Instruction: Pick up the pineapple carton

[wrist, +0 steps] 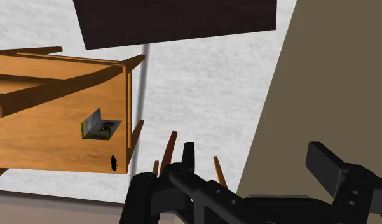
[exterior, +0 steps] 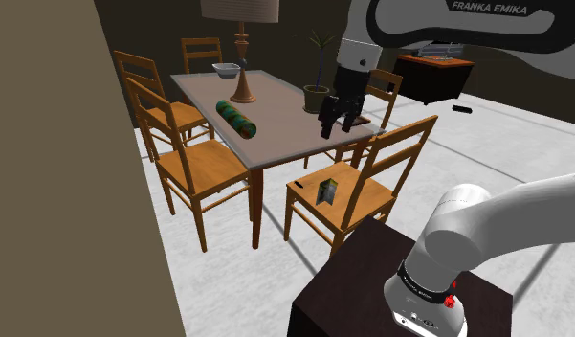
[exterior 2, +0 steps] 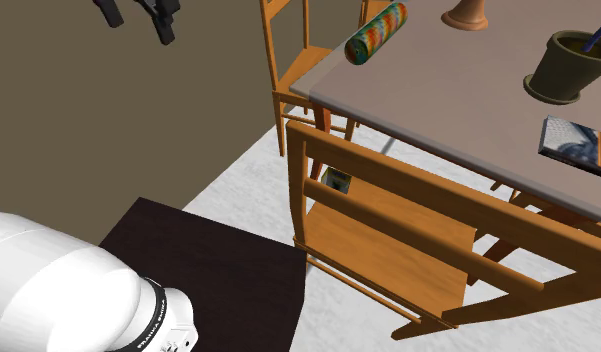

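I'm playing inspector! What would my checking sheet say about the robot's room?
Surface: grey table with wooden chairs round it.
Job's things: carton sits on the seat of the chair nearest the stand, not held.
Clutter: lamp, bowl, striped roll and plant pot on the table.
Grippers: gripper open, up in the air, well apart from the carton.
Cables: nothing seen.
Surroundings: pale floor, brown wall.
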Motion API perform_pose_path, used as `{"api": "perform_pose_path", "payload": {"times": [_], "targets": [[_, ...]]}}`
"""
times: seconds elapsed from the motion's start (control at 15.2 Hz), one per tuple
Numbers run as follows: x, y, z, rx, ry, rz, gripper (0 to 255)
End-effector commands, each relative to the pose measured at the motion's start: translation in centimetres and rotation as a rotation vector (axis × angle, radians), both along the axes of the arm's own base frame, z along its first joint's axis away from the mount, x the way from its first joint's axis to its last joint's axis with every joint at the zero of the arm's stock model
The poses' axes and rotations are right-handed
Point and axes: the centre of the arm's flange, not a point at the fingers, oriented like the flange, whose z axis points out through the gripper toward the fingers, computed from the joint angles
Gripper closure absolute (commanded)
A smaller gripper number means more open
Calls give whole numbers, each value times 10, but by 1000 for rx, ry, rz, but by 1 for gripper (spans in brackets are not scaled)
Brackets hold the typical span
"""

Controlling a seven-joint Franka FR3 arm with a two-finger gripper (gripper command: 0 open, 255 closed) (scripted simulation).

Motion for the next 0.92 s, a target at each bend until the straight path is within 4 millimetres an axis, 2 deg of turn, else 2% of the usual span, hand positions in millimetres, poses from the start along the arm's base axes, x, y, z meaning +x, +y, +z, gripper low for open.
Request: {"api": "perform_pose_path", "payload": {"times": [0.0, 0.46, 0.86], "targets": [[0, 0, 0, 0, 0, 0, 0], [-1, -55, -73, -17, -6, 213, 0], [8, -103, -134, -31, -12, 395, 0]]}}
